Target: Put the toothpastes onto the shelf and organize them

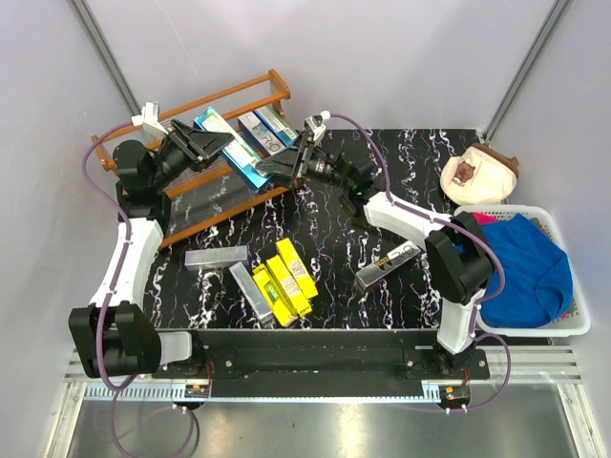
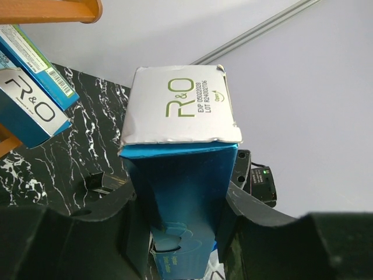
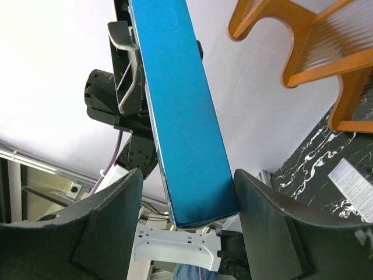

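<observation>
My left gripper (image 1: 221, 145) (image 2: 178, 198) is shut on a blue-teal toothpaste carton (image 1: 239, 157) (image 2: 180, 105) and holds it in the air in front of the orange-brown shelf (image 1: 258, 91) (image 2: 52, 9). My right gripper (image 1: 286, 164) (image 3: 187, 192) is open, its jaws either side of the same carton's (image 3: 180, 105) other end with gaps showing. Two blue-teal cartons (image 1: 265, 126) (image 2: 29, 87) lie on the shelf's upper tier. On the table lie three yellow cartons (image 1: 284, 284), two silver-grey ones (image 1: 216, 256) and a dark one (image 1: 389, 264).
A white basket (image 1: 573, 324) holding a blue cloth stands at the right edge. A beige object (image 1: 479, 175) lies behind it. The shelf (image 3: 303, 35) stands askew at the table's far left corner. The black marbled tabletop (image 1: 334, 229) lies between the shelf and the loose cartons.
</observation>
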Motion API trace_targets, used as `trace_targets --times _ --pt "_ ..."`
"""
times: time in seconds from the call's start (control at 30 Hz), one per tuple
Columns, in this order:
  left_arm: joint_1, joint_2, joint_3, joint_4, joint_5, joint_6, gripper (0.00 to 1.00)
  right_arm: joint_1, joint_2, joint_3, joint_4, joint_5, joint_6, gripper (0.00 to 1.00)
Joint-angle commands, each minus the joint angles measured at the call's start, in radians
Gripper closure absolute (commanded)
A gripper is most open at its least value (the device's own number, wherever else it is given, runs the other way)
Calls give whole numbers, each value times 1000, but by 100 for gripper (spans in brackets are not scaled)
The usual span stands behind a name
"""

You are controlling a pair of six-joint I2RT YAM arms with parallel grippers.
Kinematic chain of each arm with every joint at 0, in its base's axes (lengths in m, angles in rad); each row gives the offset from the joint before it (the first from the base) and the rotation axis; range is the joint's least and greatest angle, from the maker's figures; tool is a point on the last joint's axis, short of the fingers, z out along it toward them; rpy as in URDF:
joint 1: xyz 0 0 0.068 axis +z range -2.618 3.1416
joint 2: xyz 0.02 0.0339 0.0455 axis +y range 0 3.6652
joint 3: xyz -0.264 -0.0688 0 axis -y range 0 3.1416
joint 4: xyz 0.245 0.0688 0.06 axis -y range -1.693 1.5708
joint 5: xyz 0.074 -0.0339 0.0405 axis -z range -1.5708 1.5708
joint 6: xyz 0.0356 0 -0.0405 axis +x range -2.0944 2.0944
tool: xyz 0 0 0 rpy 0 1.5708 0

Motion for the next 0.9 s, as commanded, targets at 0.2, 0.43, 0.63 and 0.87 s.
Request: trace_targets --times 0.2,0.43,0.63,0.87 --pt "1 -19 -27 206 -3 -88 65 25 -13 17 123 -61 54 36" --pt "3 -22 -63 244 -39 -107 65 25 -14 12 149 -68 77 55" --pt "1 -20 -59 206 -29 -79 38 24 -27 20 125 -65 65 64" --pt "0 -82 68 -278 -173 282 1 21 -44 15 16 -50 -7 68"
